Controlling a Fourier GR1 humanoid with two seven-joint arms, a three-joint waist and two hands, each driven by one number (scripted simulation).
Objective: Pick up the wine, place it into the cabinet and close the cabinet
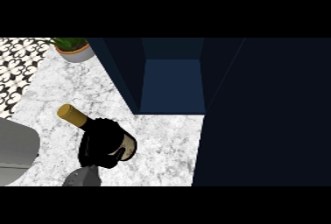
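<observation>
The wine bottle (72, 115) is tilted, its gold-capped neck pointing up and left, and a strip of pale label shows by the fingers. My left hand (100, 144) is curled round the bottle's dark body and hides most of it, over the marble counter (71, 87). The dark blue cabinet (171, 83) is open up and to the right of the hand, its inside a blue recess. Its door (265, 113) stands open as a large dark panel filling the right side. A grey appliance (14, 151) shows at the left edge; the right hand is out of view.
A potted green plant (73, 48) stands at the counter's far left corner. Black-and-white patterned tiles (16, 65) border the counter on the left. Bare marble lies between the hand and the cabinet's front.
</observation>
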